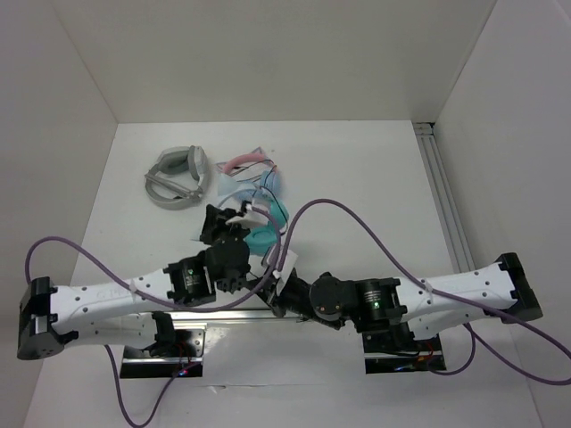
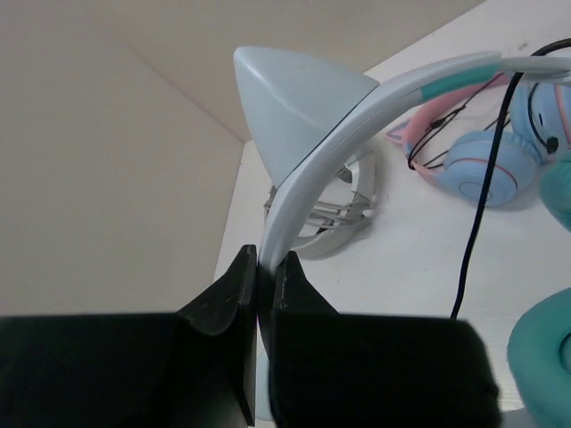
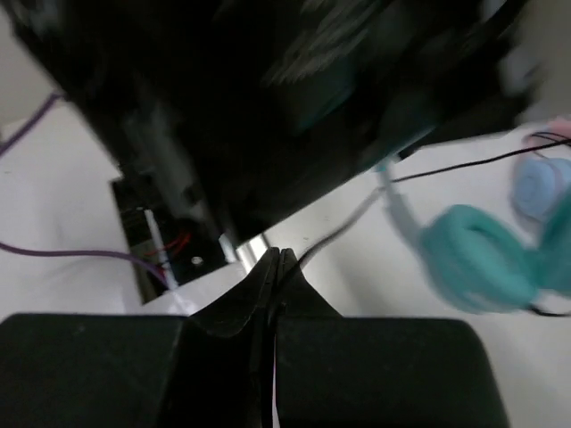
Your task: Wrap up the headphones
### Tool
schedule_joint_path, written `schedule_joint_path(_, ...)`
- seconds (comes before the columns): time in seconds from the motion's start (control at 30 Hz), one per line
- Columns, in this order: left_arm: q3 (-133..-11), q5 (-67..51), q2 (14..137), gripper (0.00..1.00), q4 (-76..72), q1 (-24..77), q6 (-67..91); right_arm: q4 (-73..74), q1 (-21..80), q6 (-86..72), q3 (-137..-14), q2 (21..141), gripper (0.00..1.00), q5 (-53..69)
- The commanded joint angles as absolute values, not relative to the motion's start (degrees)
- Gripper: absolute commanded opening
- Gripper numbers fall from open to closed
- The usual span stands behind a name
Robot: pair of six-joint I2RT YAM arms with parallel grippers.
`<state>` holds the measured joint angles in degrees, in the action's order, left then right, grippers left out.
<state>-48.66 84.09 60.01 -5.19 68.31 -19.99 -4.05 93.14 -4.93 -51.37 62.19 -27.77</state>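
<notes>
Left claw (image 2: pixel 259 264) clamped on headphones (image 2: pixel 299 107) headband (cat-eared), right claw (image 3: pixel 275 260) pinched closed

Beyond your left end effector (image 2: pixel 259 260), grey-white headphones (image 1: pixel 192 163) and pink-band headphones (image 2: pixel 486 169) crowding the far-left worktop (image 1: pixel 375 169); far-right side open.

The right claw (image 3: pixel 273 267) has its two black fingers pressed together above the white desk (image 3: pixel 375 285). To its right lie the blurred teal over-ear headphones (image 3: pixel 477 259), their thin black cable (image 3: pixel 464 165) stretched across the desk. A dark, out-of-focus robot arm (image 3: pixel 268 98) fills the top.
</notes>
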Motion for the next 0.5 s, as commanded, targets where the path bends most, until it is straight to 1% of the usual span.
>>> schedule_joint_path(0.0,-38.1,91.0,57.0,0.0,-46.7,70.4,-59.8,8.4,94.6,-2.7,-57.9,61.0,0.0,-38.6)
schedule_joint_path(0.03,-36.5,91.0,56.5,0.0,-57.5,70.4,-63.6,11.1,94.6,-2.7,-59.4,61.0,0.0,-39.5)
schedule_joint_path(0.17,-34.4,91.0,54.1,0.0,-53.9,70.9,-62.4,17.7,95.2,-2.7,-62.0,61.0,0.0,-44.3)
schedule_joint_path(0.3,-36.0,91.0,52.6,0.0,-56.9,71.5,-62.2,20.8,95.2,-2.7,-63.3,61.0,0.0,-50.4)
schedule_joint_path(0.47,-39.6,91.0,53.8,0.0,-57.7,71.5,-61.7,14.5,95.2,-0.6,-60.7,57.7,0.0,-55.0)
